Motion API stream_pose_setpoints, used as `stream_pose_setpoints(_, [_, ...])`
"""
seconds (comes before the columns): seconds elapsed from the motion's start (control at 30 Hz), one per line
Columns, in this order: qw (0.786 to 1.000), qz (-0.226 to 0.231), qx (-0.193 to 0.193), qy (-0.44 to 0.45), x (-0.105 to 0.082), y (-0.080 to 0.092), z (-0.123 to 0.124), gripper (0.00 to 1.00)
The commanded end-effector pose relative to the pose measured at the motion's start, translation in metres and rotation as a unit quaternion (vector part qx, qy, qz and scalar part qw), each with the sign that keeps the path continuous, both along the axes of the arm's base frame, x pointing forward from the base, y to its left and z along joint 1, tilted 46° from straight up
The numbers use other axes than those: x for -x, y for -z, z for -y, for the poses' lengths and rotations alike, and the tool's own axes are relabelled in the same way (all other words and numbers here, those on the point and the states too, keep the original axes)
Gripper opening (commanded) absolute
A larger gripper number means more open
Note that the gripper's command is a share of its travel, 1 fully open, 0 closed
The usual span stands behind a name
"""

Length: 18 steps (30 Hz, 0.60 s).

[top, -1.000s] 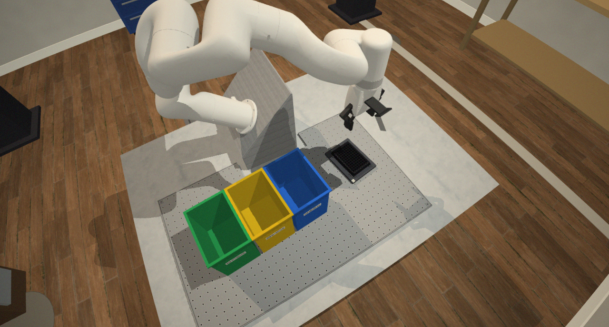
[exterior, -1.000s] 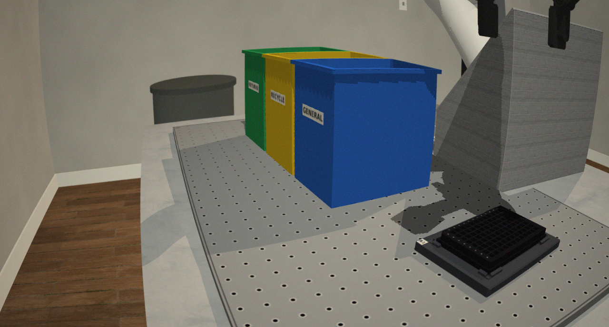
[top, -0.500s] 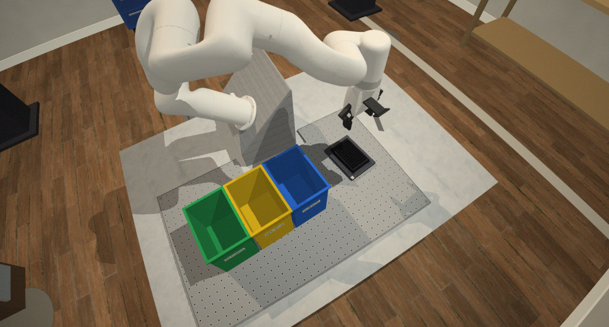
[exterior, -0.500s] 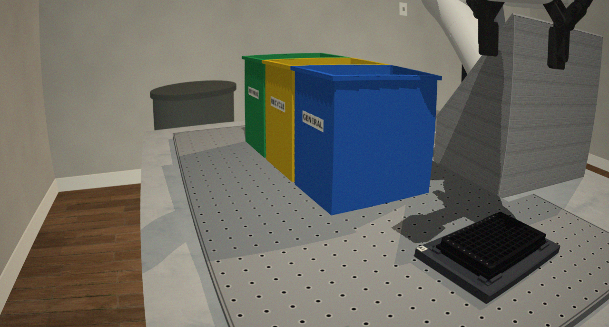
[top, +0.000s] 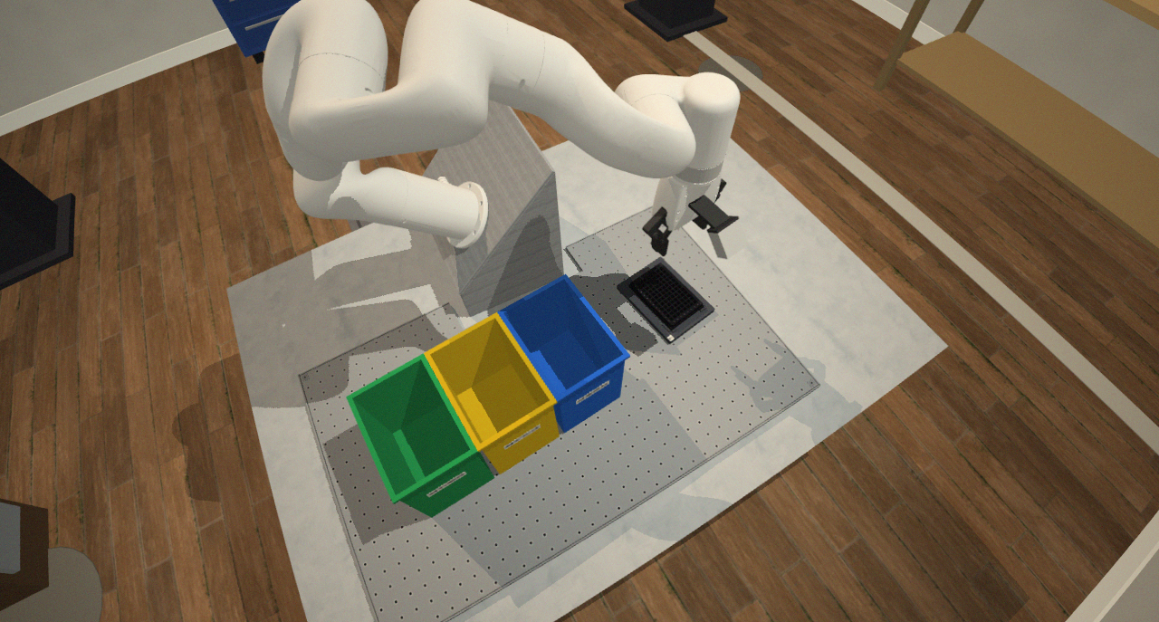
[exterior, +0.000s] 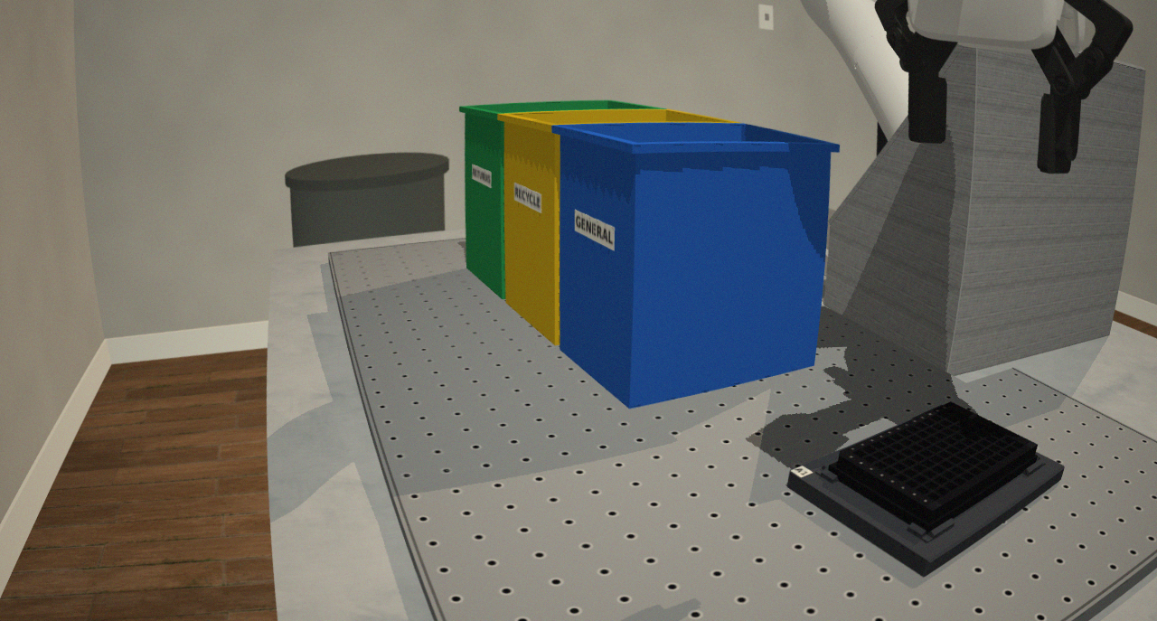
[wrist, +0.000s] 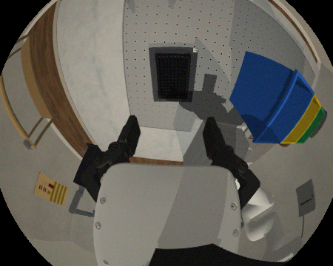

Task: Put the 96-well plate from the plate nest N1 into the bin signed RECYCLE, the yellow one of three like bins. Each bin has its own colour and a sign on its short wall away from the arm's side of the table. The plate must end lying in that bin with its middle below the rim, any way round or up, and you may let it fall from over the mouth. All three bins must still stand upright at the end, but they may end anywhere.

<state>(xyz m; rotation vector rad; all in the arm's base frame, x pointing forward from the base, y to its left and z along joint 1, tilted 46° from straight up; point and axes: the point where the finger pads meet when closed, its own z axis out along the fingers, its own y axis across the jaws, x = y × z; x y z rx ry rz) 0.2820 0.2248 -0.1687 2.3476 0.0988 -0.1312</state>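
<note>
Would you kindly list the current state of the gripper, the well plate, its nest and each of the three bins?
gripper: open wide, holding nothing, raised above the table.
96-well plate: seated flat in its nest, untouched.
plate nest N1: occupied by the plate.
yellow RECYCLE bin: upright, nothing visible inside.
blue GENERAL bin: upright, nothing visible inside.
green bin: upright, nothing visible inside.

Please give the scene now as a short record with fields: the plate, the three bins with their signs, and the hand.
plate: black 96-well plate lying in plate nest N1
target: yellow bin, sign RECYCLE, middle of the row, upright
neighbours: blue bin, sign GENERAL, nearest the nest; green bin, sign too small to read
hand: hand open, holding nothing, high above the board, not touching the plate
</note>
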Motion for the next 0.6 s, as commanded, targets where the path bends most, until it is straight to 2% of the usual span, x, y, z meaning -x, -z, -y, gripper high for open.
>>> stream_pose_setpoints(0.0, [1.000,0.001,-0.002,-0.001,0.000,0.002,0.000,1.00])
stream_pose_setpoints(0.57, [1.000,0.001,-0.002,-0.001,0.001,0.020,0.018,1.00])
